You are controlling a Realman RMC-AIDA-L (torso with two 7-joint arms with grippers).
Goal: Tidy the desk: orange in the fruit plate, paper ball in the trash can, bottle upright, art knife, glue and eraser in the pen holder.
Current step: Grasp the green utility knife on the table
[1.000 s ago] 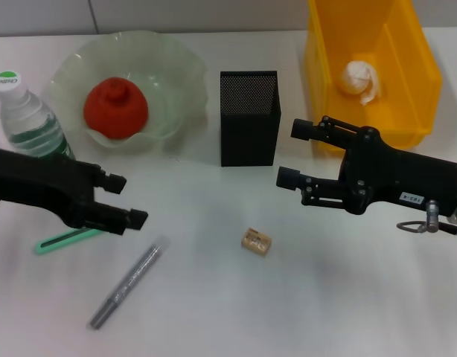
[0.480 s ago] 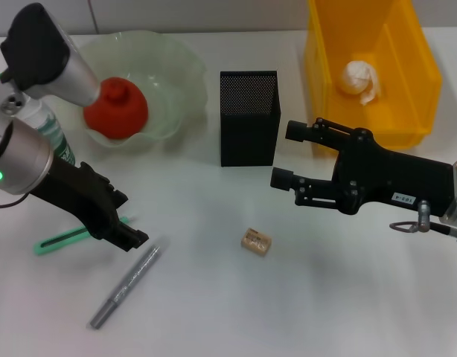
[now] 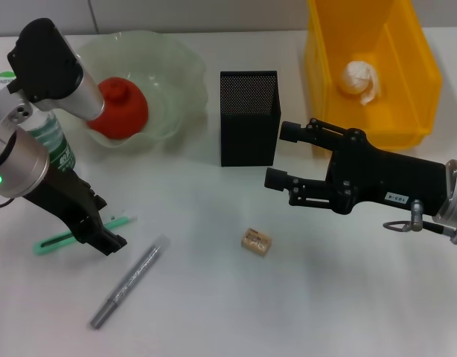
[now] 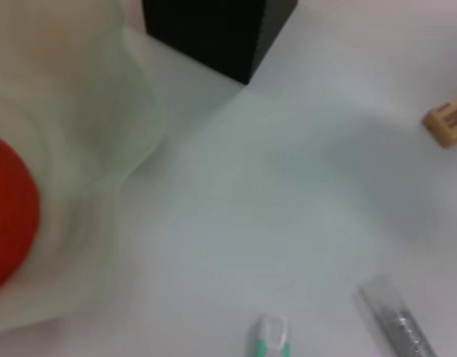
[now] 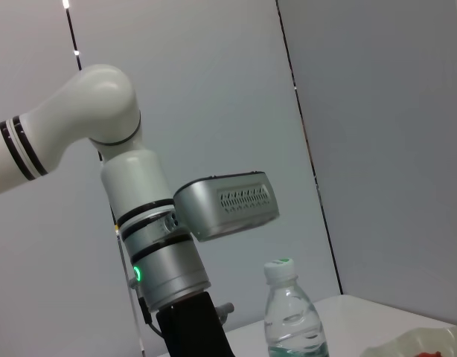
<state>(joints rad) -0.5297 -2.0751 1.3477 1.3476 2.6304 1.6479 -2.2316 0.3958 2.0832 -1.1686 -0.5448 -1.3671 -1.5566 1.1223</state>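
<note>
The orange [image 3: 120, 109] lies in the pale green fruit plate [image 3: 176, 63]. A paper ball [image 3: 360, 78] sits in the yellow trash can [image 3: 422, 74]. The bottle [image 3: 42, 134] stands upright behind my left arm. My left gripper [image 3: 108, 223] points down, open, right over the green art knife [image 3: 59, 240], whose tip [image 4: 272, 338] shows in the left wrist view. The grey pen-shaped glue [image 3: 129, 282] and the tan eraser [image 3: 256, 241] lie on the desk. My right gripper [image 3: 279, 155] hovers open and empty beside the black mesh pen holder [image 3: 248, 117].
The left wrist view also shows the plate [image 4: 132, 126], the orange [image 4: 9, 216], the pen holder [image 4: 213, 33], the eraser [image 4: 448, 123] and the glue [image 4: 396, 320]. The right wrist view looks across at my left arm [image 5: 150, 253] and the bottle [image 5: 292, 316].
My left arm came down and tipped its gripper downward, drawing it back left over the green art knife. My right gripper crept a little to the left, still open.
</note>
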